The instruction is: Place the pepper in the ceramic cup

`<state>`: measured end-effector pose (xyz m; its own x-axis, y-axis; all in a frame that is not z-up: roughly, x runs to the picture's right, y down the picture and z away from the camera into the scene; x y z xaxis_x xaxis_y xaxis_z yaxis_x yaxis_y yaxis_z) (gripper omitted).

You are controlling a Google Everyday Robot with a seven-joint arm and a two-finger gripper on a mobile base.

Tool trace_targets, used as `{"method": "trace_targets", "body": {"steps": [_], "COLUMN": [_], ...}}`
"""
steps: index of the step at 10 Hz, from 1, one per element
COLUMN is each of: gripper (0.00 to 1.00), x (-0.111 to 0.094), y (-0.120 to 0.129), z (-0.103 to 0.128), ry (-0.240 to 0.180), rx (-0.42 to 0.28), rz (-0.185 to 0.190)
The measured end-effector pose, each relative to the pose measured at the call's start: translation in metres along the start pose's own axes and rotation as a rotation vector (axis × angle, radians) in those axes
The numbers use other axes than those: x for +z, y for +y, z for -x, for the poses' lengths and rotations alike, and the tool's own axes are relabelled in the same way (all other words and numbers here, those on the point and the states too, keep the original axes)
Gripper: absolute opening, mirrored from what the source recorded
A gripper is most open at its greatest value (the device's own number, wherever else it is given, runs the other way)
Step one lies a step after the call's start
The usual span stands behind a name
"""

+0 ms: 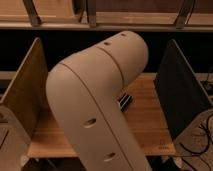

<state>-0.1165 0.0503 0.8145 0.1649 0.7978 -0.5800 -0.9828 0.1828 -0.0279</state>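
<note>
Dim room behind, with a pale wooden shelf [125, 20] running across the top on slanted metal brackets [32, 13] and darkness beneath it. Filling the middle of the view is the robot's thick cream arm [95, 115], bent at an elbow and dotted with small round holes. Under it lies a light wooden bench [150, 122], its planks running front to back. An upright tan board [25, 95] walls the bench's left end and a dark panel [181, 95] walls the right. Just past the arm's right edge, on the bench, a dark striped object peeks out. The tool's fingers are closed together; what they grip, if anything, cannot be told. The pepper is hidden from view. Cables [202, 136] trail at the lower right.
</note>
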Motion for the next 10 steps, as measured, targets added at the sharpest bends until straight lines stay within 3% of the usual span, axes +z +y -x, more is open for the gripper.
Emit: {"method": "trace_targets", "body": {"steps": [3, 6, 8, 10], "gripper": [0.00, 0.00, 0.00, 0.00], "x": [-0.039, -0.039, -0.031, -0.020], "y": [-0.048, -0.044, -0.042, -0.049], "z": [-0.001, 0.000, 0.005, 0.023], "ry": [-0.043, -0.048, -0.039, -0.049], "rx": [0.087, 0.084, 0.081, 0.099], "rz": [-0.050, -0.045, -0.058, -0.089]}}
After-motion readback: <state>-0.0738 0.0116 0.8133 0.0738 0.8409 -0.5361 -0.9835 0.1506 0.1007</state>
